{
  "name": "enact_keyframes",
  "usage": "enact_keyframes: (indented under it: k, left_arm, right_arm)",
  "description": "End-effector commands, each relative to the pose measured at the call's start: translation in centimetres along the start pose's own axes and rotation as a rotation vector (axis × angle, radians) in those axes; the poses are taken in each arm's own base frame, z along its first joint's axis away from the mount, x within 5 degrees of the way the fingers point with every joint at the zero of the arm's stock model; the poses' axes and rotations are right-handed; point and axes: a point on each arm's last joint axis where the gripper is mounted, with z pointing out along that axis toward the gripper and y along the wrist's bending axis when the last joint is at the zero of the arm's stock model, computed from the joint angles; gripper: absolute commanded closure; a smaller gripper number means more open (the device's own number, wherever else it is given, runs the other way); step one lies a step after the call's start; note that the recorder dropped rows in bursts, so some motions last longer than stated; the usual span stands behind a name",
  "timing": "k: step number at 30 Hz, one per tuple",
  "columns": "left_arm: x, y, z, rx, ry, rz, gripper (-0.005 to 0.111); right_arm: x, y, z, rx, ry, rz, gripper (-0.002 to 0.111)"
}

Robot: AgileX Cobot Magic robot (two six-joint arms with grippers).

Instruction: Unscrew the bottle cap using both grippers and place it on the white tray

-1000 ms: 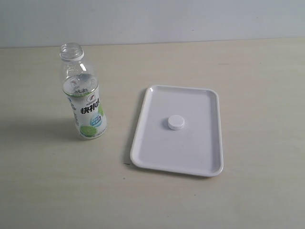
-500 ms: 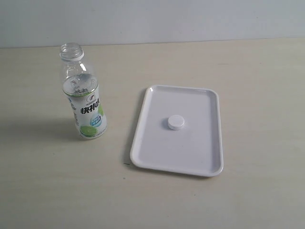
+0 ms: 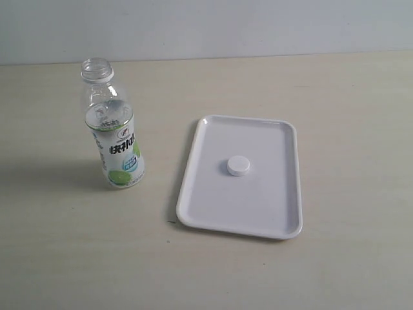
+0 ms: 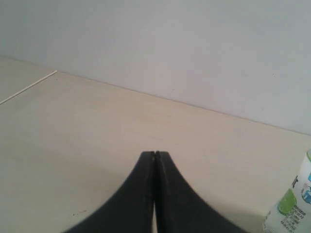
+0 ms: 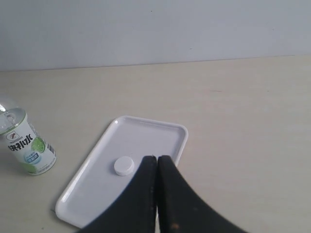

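The bottle (image 3: 113,129) stands upright and uncapped on the left of the table; its label also shows in the right wrist view (image 5: 26,143) and its edge in the left wrist view (image 4: 294,206). The bottle cap (image 3: 237,166) lies flat near the middle of the white tray (image 3: 213,216), seen too in the right wrist view, cap (image 5: 124,166) on tray (image 5: 150,131). Neither gripper appears in the exterior view. My left gripper (image 4: 155,154) is shut and empty above bare table. My right gripper (image 5: 156,158) is shut and empty, held high and well back from the tray.
A pale wooden tabletop (image 3: 348,129) runs back to a plain grey wall (image 3: 226,26). A table seam (image 4: 29,87) shows in the left wrist view.
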Motion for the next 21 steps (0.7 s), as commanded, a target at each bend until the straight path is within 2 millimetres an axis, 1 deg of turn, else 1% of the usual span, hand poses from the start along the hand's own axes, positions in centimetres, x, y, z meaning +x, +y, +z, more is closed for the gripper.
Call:
enact_keyframes:
  k: [1,2,4,8,12,21]
  left_arm:
    - [-0.07,-0.24,0.05,0.026,-0.001,-0.038,0.107]
    - [0.01,-0.4,0.04,0.043,0.009,-0.082,0.107]
    - [0.16,-0.81,0.01,0.087,0.027,-0.077,0.107]
    - [0.27,-1.11,-0.02,0.122,0.031,0.091,0.107]
    - [0.27,-0.9,0.0,0.101,0.027,0.179,0.107]
    - [0.41,-0.88,0.0,0.101,0.043,0.18,0.107]
  right_arm:
    - [-0.05,0.0,-0.05,-0.004,-0.018,0.0,0.108]
    - [-0.05,0.0,-0.05,-0.004,-0.018,0.0,0.108]
    - [-0.05,0.0,-0.05,-0.004,-0.018,0.0,0.108]
    - [-0.05,0.0,-0.05,-0.004,-0.018,0.0,0.108]
    - [-0.05,0.0,-0.05,-0.004,-0.018,0.0,0.108]
    - [-0.05,0.0,-0.05,-0.004,-0.018,0.0,0.108]
